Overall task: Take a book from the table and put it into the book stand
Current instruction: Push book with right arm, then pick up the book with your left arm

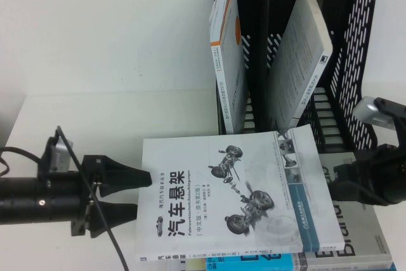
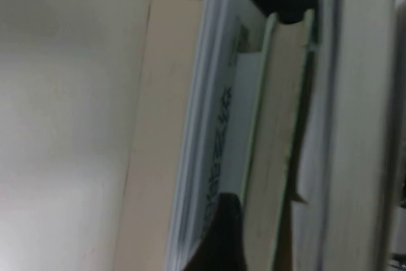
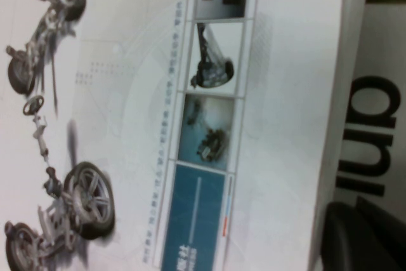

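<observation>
The book (image 1: 231,198) lies face up at the lower middle of the high view, on top of a stack of other books (image 1: 342,245) on the white desk (image 1: 95,61), its far corner just in front of the book stand (image 1: 355,61). The stand fills the upper right and already holds two white books (image 1: 266,61), leaning in its slots.

The left gripper (image 1: 143,193) sits at the book's left edge, jaws spread with one tip above and one below the book — open, gripping nothing. The right gripper (image 1: 335,179) is at the book's right edge; whether its jaws are parted or closed I cannot tell.

The book looks like a large, fairly thick paperback — probably moderately heavy, with a glossy cover likely to slip and a body that will sag if pinched at one corner. Clamping the bound spine edge, or both opposite edges at once, seems the firmest hold.
</observation>
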Tool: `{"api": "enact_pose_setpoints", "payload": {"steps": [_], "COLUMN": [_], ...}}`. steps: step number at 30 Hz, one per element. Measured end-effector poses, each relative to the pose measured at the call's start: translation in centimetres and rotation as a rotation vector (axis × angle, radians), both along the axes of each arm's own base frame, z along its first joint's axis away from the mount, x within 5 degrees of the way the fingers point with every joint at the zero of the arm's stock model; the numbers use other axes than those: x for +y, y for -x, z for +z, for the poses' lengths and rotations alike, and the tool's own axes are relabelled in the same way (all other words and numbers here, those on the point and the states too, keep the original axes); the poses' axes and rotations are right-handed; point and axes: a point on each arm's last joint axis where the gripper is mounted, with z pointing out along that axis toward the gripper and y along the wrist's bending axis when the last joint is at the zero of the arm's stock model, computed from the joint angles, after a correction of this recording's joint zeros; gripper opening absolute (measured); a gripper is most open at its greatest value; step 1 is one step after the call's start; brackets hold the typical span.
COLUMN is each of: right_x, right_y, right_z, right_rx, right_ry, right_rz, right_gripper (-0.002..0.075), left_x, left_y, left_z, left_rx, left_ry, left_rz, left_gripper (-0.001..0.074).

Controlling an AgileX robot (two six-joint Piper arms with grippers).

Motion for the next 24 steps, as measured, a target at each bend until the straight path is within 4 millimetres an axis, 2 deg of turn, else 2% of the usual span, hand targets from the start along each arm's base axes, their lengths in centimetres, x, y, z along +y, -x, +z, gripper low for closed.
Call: {"api": "enact_pose_setpoints", "payload": {"steps": [4, 10, 15, 18, 24], "right_x": [0.1, 0.2, 1.0, 1.2, 1.2], "right_y": [-0.1, -0.2, 0.0, 0.0, 0.0], "right_z": [-0.1, 0.0, -0.1, -0.1, -0.1], "right_rx": [0.002, 0.004, 0.002, 0.003, 0.001], "right_ry": [-0.013, -0.035, -0.047, -0.055, -0.055], "right_rz": [-0.002, -0.014, 0.005, 0.009, 0.008], "right_gripper": [0.0006, 0.0006, 0.0006, 0.0006, 0.0006], "left_x": [-1.4, -3.0, -3.9, -4.0, -4.1], "left_y": [-0.2, -0.2, 0.1, 0.2, 0.6], "left_z": [-0.7, -0.6, -0.6, -0.7, -0.6], "left_rx": [0.008, 0.004, 0.005, -0.001, -0.033], "left_ry": [0.021, 0.047, 0.046, 0.031, 0.015], "left_rz": [-0.023, -0.040, -0.077, -0.095, -0.164], "left_gripper": [0.0623, 0.0622, 0.0571, 0.0472, 0.0139]}}
